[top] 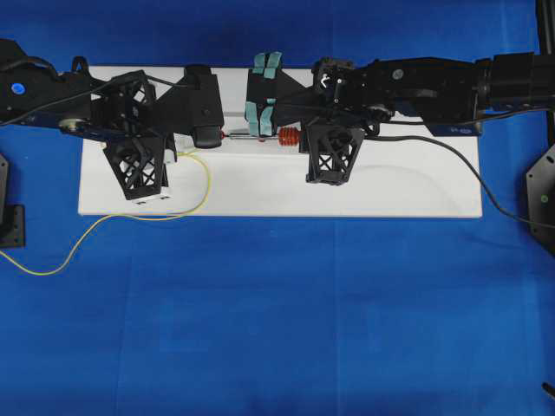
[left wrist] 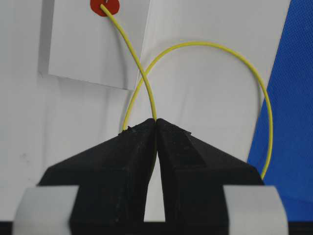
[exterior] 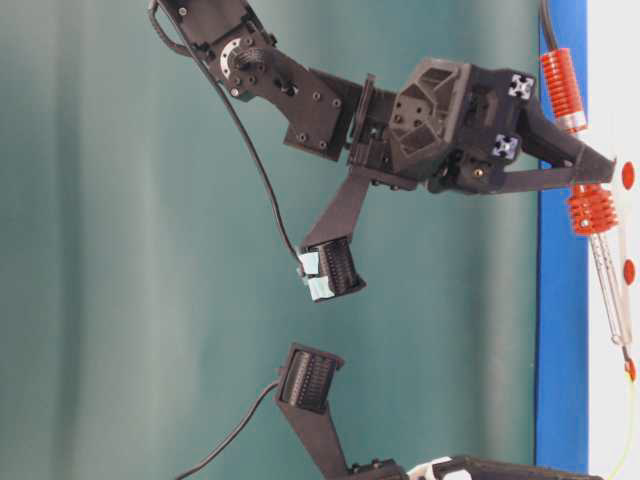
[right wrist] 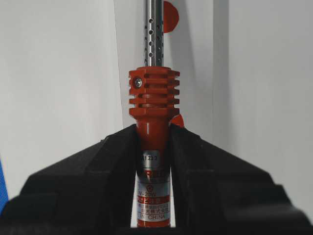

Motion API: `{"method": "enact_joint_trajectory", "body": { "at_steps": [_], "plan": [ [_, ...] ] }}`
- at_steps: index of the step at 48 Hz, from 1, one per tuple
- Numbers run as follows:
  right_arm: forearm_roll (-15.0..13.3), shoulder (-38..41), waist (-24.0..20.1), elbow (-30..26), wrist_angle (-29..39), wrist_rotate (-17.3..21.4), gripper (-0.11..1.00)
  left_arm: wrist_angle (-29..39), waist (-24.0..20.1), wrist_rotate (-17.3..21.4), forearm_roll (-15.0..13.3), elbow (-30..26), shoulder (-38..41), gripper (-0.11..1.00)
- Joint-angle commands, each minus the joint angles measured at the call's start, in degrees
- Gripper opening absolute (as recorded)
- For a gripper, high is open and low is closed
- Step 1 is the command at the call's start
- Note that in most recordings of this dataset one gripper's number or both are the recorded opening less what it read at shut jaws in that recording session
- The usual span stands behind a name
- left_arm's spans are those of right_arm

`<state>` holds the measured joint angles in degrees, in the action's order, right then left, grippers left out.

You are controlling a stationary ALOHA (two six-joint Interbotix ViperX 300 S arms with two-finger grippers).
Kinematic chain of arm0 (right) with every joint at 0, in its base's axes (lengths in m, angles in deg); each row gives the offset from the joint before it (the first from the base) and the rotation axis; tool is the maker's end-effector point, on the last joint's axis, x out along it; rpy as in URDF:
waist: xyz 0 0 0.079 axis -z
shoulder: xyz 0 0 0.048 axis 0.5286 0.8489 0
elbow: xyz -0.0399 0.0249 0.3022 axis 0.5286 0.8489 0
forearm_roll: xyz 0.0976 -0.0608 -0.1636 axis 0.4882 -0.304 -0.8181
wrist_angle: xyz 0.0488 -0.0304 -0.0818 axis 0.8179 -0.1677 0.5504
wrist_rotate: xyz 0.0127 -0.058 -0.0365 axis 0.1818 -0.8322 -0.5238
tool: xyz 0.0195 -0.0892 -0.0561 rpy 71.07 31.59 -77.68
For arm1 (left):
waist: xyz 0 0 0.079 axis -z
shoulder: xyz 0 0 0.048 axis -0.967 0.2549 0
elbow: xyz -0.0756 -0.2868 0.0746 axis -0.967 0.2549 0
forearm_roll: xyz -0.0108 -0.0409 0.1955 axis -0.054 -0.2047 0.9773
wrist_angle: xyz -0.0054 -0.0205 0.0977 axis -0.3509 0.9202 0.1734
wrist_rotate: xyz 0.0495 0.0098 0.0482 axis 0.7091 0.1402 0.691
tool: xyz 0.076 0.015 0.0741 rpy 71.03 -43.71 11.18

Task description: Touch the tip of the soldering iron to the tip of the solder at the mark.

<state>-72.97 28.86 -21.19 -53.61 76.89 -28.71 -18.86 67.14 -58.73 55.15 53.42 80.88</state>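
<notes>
The soldering iron (top: 264, 137) lies level over the white board (top: 390, 191), pointing left. My right gripper (right wrist: 152, 129) is shut on its red body just behind the ribbed collar (right wrist: 154, 93). The silver shaft (exterior: 612, 290) ends in a dark tip close to a red mark (exterior: 631, 368). My left gripper (left wrist: 156, 121) is shut on the thin yellow solder (left wrist: 132, 49), whose free end rests on the red mark (left wrist: 105, 7). The iron's tip does not show in the left wrist view, and I cannot tell whether it touches the solder.
The solder loops back over the board (top: 206, 182) and trails onto the blue cloth (top: 52, 264) at the left. The iron's black cable (top: 451, 156) runs off right. Further red marks (right wrist: 169, 17) dot a white paper strip (left wrist: 93, 44). Black brackets with teal tape (top: 264, 87) stand behind the iron.
</notes>
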Motion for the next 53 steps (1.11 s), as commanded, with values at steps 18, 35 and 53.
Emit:
{"method": "enact_joint_trajectory", "body": {
  "at_steps": [18,35,53],
  "plan": [
    [-0.1,-1.0,-0.1,-1.4,-0.4,0.1,0.06,1.1,0.1,0.3,0.1,2.2,-12.3,0.03],
    [-0.1,-1.0,-0.1,-1.4,-0.4,0.0,0.06,2.8,0.1,-1.8,0.1,7.2,-22.8,0.03],
    [-1.2,-9.6,0.1,1.9,-0.3,0.5,0.06,2.8,0.0,-2.5,0.1,7.2,-22.8,0.03]
  ]
}}
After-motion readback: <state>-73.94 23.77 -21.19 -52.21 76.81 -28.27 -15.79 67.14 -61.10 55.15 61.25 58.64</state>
